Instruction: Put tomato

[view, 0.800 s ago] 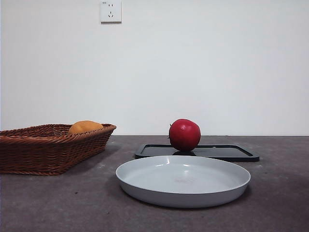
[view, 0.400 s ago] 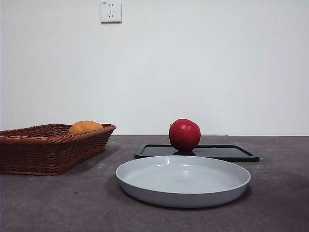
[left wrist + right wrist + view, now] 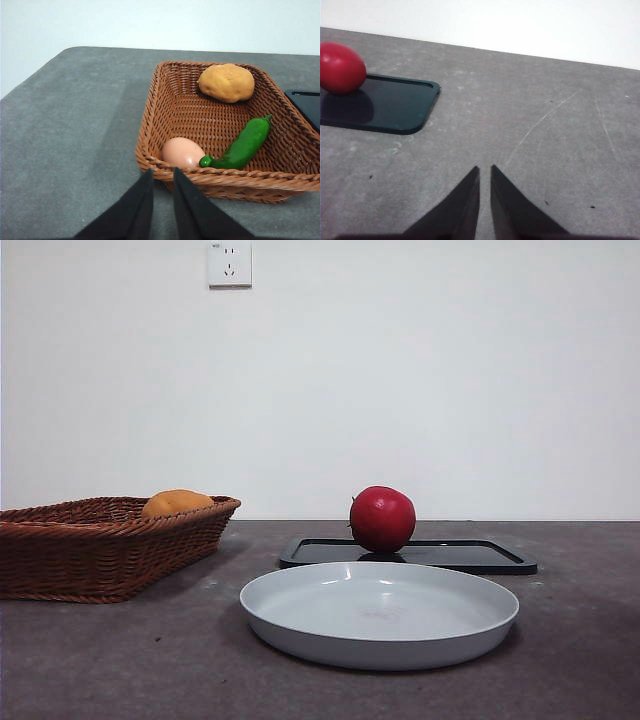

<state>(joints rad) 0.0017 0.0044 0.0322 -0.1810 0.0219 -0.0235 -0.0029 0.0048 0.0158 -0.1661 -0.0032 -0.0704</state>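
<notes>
1. Tomato [image 3: 382, 519] sits on the black tray [image 3: 470, 556], a little left of the tray's middle in the front view, glossy and deep red; the right wrist view catches it [image 3: 341, 68] on the same tray [image 3: 385, 107]
2. Between that tray and the table's front edge lies a shallow grey plate [image 3: 300, 615], holding nothing, just beside the tray but not touching the tomato
3. Toward the table's left side stands a brown wicker basket [image 3: 60, 560], with an orange-yellow rounded fruit [image 3: 176, 503] showing above its rim
4. Seen from the left wrist, the basket [image 3: 165, 100] holds that fruit [image 3: 226, 82] in one corner, plus a green pepper [image 3: 242, 145] and a pale egg [image 3: 182, 152] against the near wall (pepper tip close to the egg)
5. Left gripper [image 3: 159, 176] hangs over the grey table [image 3: 70, 130] just outside the basket's near rim, jaws almost pressed together with a thin gap, pinching nothing
6. Right gripper [image 3: 485, 172] hangs over bare table, well apart from the tray, jaws likewise nearly together and holding nothing
</notes>
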